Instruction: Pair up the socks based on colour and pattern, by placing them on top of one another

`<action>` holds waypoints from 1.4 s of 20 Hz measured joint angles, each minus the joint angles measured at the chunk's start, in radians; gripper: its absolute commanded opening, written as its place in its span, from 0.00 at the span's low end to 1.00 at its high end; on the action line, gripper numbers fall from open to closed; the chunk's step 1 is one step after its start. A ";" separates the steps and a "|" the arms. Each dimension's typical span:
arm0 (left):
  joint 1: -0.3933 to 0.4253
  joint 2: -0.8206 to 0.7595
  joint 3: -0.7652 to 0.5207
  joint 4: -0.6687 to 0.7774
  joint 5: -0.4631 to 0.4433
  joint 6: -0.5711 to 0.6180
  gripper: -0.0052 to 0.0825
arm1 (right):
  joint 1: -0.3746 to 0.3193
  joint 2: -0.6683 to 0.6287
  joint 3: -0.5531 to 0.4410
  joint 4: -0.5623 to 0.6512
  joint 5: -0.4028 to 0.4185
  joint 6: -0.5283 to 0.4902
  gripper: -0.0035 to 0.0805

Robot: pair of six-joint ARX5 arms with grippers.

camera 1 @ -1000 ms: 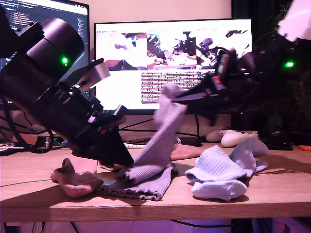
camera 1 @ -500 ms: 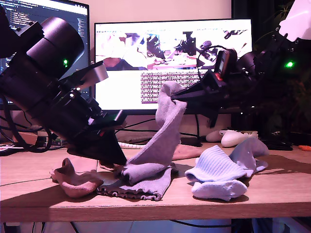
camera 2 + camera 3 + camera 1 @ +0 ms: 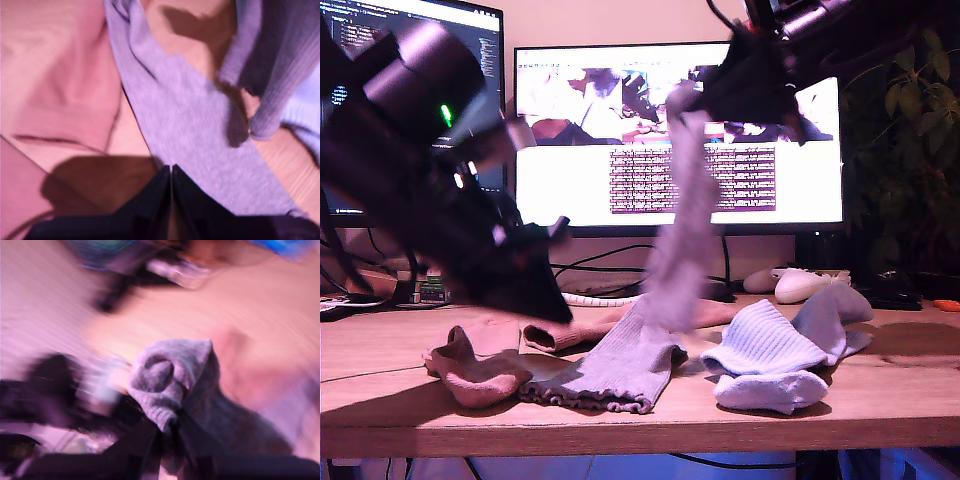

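Exterior view showed my second gripper [image 3: 698, 98] high, clenched on one end of a hanging grey-lilac sock [image 3: 685, 225] whose lower end dangled close above the flat grey-lilac sock [image 3: 615, 365] on the desk [image 3: 880, 390]. My first gripper [image 3: 171, 175], jaws pressed together on nothing, hovered over that sock.

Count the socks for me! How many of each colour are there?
Salmon-pink socks: 2
Grey-lilac socks: 2 (one hangs from my second gripper)
Pale blue socks: 2, heaped together
Total: 6
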 measured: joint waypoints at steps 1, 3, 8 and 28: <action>0.001 -0.022 0.000 -0.008 0.008 0.003 0.04 | 0.016 -0.002 -0.002 -0.043 0.061 0.036 0.03; 0.001 -0.062 0.000 -0.042 0.038 0.005 0.04 | 0.063 -0.004 -0.002 -0.085 0.121 0.077 0.03; 0.001 -0.088 0.000 -0.151 0.087 0.036 0.04 | 0.158 -0.037 -0.002 -0.108 0.193 0.268 0.03; 0.001 -0.089 0.000 -0.183 0.106 0.077 0.04 | 0.269 -0.028 0.100 -0.221 0.465 0.389 0.03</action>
